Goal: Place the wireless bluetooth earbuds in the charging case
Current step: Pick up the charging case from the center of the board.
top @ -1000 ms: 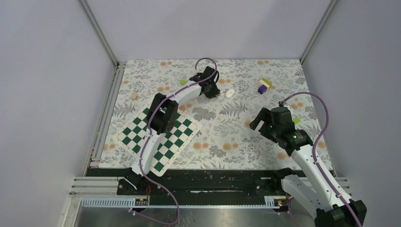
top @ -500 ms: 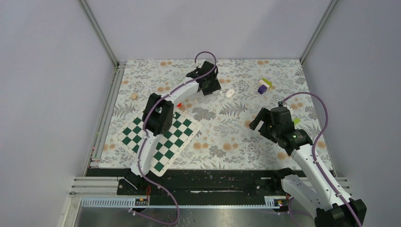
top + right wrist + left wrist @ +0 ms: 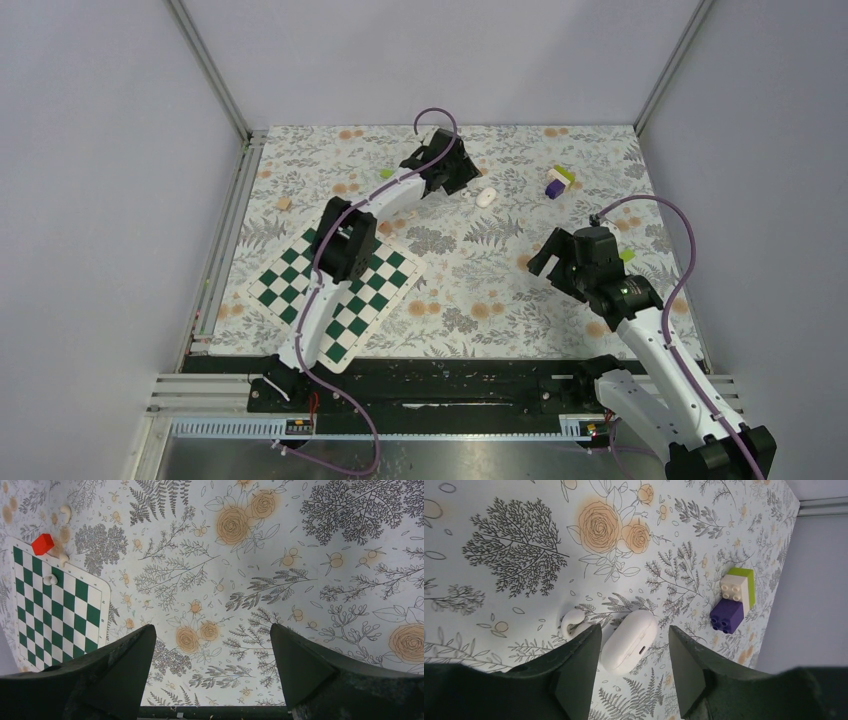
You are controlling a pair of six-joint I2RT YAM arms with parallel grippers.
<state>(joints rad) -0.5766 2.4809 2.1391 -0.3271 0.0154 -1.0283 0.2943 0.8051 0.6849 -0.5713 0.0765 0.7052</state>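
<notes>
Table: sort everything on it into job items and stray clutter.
Job: charging case; white earbud beside it.
Clutter: stacked toy bricks; chessboard mat; red block; small white piece on the mat.

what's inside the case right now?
Nothing visible: the case lies closed, only its white shell showing, so the inside is hidden. One small white piece, likely an earbud, lies outside beside it.

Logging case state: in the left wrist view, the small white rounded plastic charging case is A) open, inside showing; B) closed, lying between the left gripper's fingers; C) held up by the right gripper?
B: the white rounded charging case shows only its smooth shell, lying on the floral cloth inside the open left gripper.
</notes>
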